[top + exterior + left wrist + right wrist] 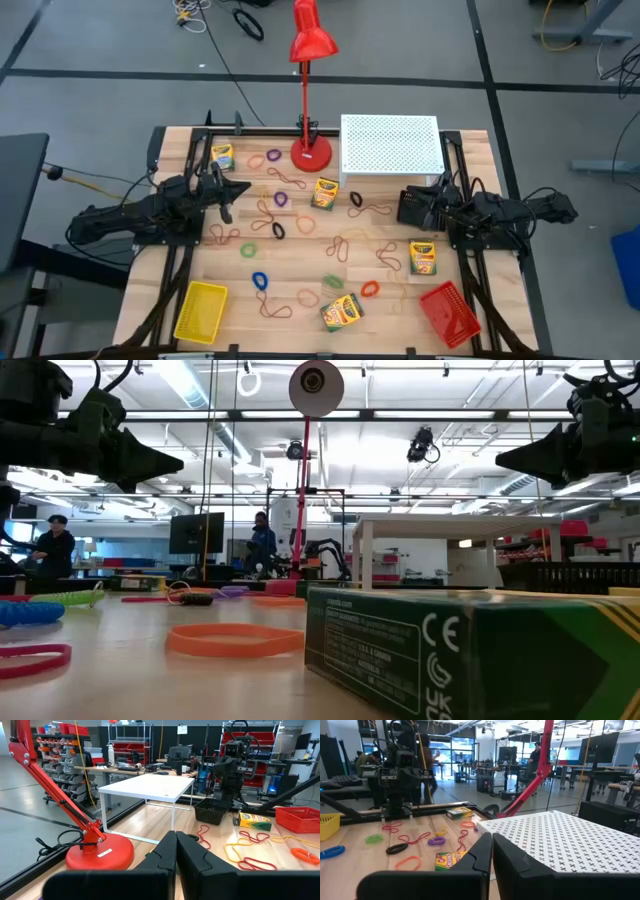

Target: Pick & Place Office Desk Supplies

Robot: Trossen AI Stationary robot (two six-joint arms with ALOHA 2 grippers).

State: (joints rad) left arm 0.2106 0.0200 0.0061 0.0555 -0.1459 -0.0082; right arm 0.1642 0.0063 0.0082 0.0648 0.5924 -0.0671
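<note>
Both grippers have their fingers pressed together on nothing: the left gripper [228,192] hangs over the table's left side, the right gripper [432,203] beside the black mesh basket [412,207], each arm folded low at its own edge. The crayon boxes [325,193] lie scattered among the rubber bands [280,200] across the middle. The boxes look light and stiff, best pinched across the narrow sides; the bands are limp and thin, probably slippery to catch.

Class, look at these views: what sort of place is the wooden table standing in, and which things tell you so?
Probably a robotics lab or workshop: red parts bins on shelves, other workbenches with equipment, ceiling strip lights.
</note>
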